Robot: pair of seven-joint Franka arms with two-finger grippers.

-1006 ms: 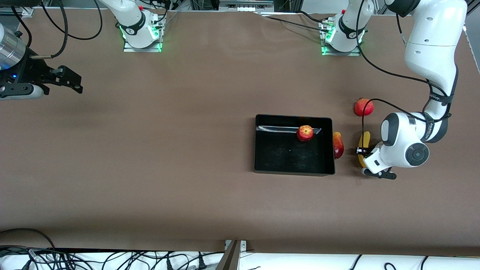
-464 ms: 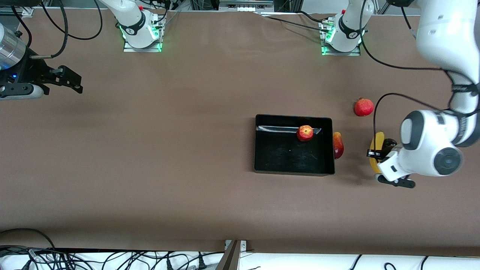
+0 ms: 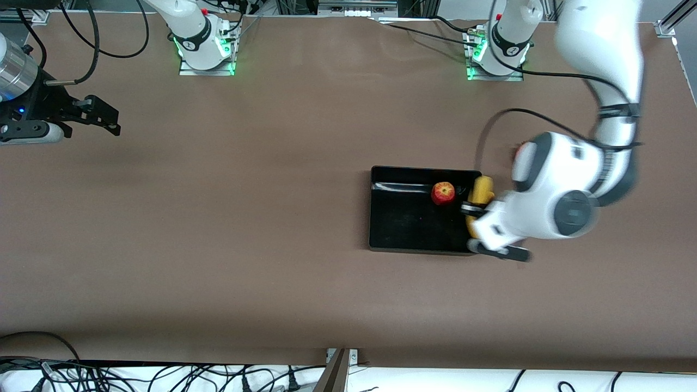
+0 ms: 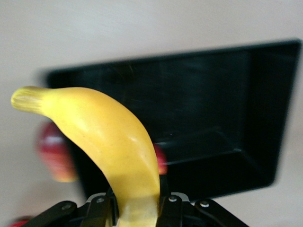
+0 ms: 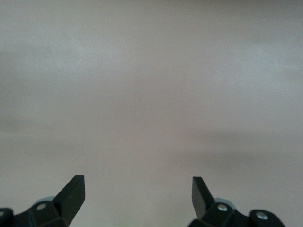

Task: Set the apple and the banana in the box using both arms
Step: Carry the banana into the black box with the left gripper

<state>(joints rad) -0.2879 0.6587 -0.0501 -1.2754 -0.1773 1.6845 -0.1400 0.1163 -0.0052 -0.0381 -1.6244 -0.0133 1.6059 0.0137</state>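
- Since the earlier frame my left gripper [image 3: 472, 213] has carried the banana [image 3: 481, 191] from the table to over the box [image 3: 403, 239], at the wall toward the left arm's end; the jaws pinch it.
- The apple [image 3: 443, 193] lies in the box.
- Risk: if released here, the banana may catch the wall and fall outside.
- My right gripper [image 3: 101, 117] waits, spread, at the right arm's end.
- The left arm hides the other red fruits.

High front camera faces the bases; left wrist shares box [image 3: 414, 228].
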